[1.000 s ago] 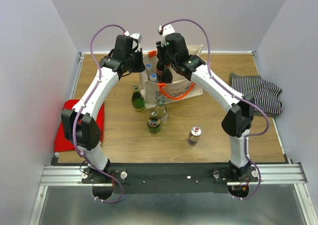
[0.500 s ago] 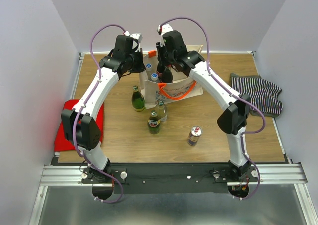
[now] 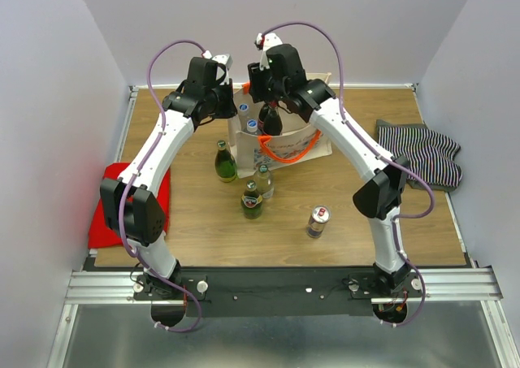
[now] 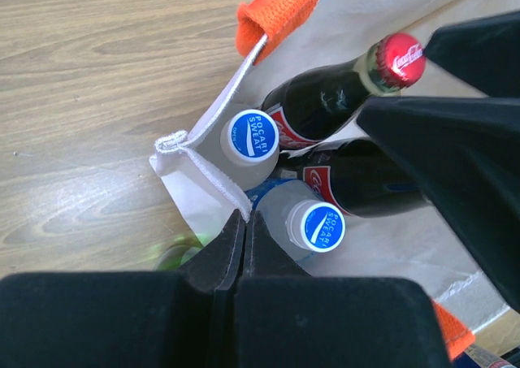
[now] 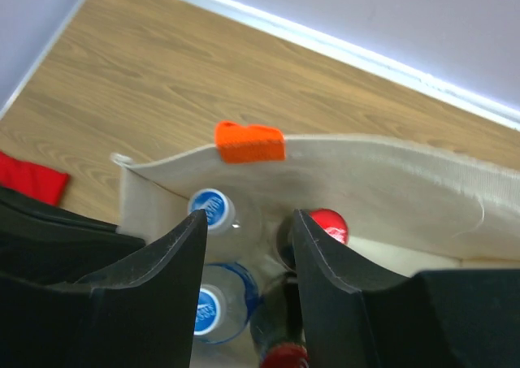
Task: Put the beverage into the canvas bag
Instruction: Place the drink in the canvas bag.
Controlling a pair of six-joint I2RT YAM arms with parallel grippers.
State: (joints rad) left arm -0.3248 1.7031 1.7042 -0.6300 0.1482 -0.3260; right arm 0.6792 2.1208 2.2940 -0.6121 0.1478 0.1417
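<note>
Reading outward from the near edge of the table: a can point(image 3: 318, 221) alone right of centre, then a green bottle point(image 3: 252, 199), a paler bottle point(image 3: 262, 179) just behind it, and a second green bottle point(image 3: 225, 162) further left. All upright, all outside the bag.

Beyond these, toward the far edge at mid-table, the canvas bag point(image 3: 288, 149), standing with its mouth open. Already inside: two blue-capped bottles point(image 4: 250, 136) at the left end and a red-capped cola bottle point(image 4: 341, 100) leaning beside them, with another dark cola bottle point(image 4: 357, 181) lower down.

Clenched on the bag's rim at its left corner, the left gripper point(image 4: 244, 222), hem pinched between the fingertips. Poised directly over the opening, the right gripper point(image 5: 248, 222), jaws spread, nothing between them, caps showing below.

Judged as the release step: beverage down in the bag, grasp let go, arm not yet clear.

Calls next for a straight lift of the right gripper, clear of the rim, the orange tab point(image 5: 249, 142) and the leaning bottleneck. Then, probably, a reach toward one of the drinks outside.
</note>
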